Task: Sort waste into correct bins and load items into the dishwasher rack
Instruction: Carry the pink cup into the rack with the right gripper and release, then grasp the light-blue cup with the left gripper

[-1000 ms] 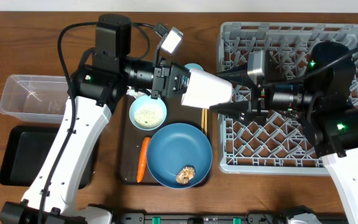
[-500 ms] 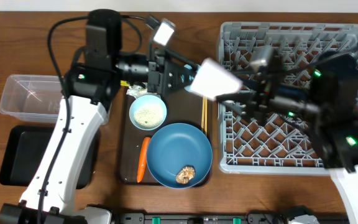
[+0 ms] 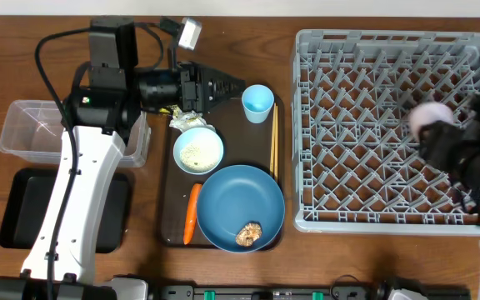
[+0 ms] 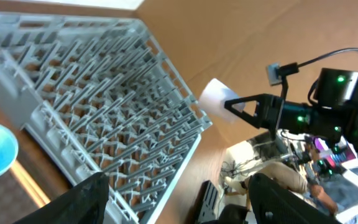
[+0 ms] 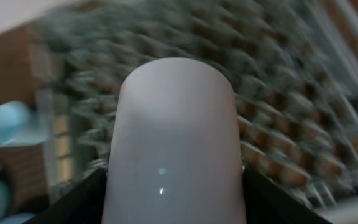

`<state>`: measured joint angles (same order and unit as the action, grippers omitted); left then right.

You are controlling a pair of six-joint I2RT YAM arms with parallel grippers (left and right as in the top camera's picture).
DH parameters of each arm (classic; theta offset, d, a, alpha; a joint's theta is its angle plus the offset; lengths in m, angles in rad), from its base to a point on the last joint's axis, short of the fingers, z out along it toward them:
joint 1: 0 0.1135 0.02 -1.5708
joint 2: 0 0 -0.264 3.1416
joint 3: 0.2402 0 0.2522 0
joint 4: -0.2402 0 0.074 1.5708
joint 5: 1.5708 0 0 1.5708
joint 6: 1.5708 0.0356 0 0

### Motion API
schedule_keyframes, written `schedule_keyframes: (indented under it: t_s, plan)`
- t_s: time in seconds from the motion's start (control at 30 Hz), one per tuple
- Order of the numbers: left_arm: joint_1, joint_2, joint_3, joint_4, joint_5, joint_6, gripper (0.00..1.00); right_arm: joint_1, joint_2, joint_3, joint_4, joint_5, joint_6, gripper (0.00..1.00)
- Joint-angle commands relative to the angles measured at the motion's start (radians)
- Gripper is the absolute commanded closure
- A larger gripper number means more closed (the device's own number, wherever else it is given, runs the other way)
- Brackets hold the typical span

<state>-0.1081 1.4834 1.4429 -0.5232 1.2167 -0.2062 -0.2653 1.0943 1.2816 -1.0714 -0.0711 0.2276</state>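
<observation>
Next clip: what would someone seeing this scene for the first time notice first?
The big grey dishwasher rack fills the right half of the table, and the right gripper holds a small pink cup over its right side. At the front of the dark-brown tray sits a large blue plate with a brown food lump on it, an orange carrot beside it.

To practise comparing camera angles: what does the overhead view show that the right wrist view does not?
Only overhead: the orange carrot, the clear plastic rectangular tub and the shallow black rectangular tray. Only right wrist: the glossy side of the small pink cup close up, between the jaws. Both: that cup, the large round blue plate, the small light-blue cup and the grey plastic lattice dishwasher rack.
</observation>
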Motion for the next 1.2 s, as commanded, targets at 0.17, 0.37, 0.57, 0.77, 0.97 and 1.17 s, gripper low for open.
schedule_keyframes:
  t_s: [0.17, 0.37, 0.57, 0.77, 0.97, 1.17]
  plan:
    - [0.0, -0.01, 0.014, -0.072, -0.111, 0.018, 0.27, -0.139, 0.232, 0.006, -0.002, -0.1, 0.086, 0.43]
    - [0.0, -0.01, 0.014, -0.079, -0.111, 0.018, 0.27, -0.14, 0.383, 0.006, 0.002, -0.217, 0.085, 0.44]
    - [0.0, -0.01, 0.014, -0.091, -0.113, 0.023, 0.27, -0.14, 0.46, 0.006, 0.007, -0.185, 0.086, 0.44]
    - [-0.021, -0.008, 0.014, -0.159, -0.306, 0.058, 0.26, -0.14, 0.464, 0.01, -0.007, -0.169, 0.098, 0.01]
    - [-0.139, 0.016, 0.014, -0.201, -0.817, 0.094, 0.26, -0.138, 0.386, 0.073, -0.01, -0.278, 0.026, 0.01]
    - [-0.27, 0.126, 0.014, -0.144, -1.112, 0.149, 0.26, -0.103, 0.24, 0.084, 0.047, -0.454, -0.035, 0.05]
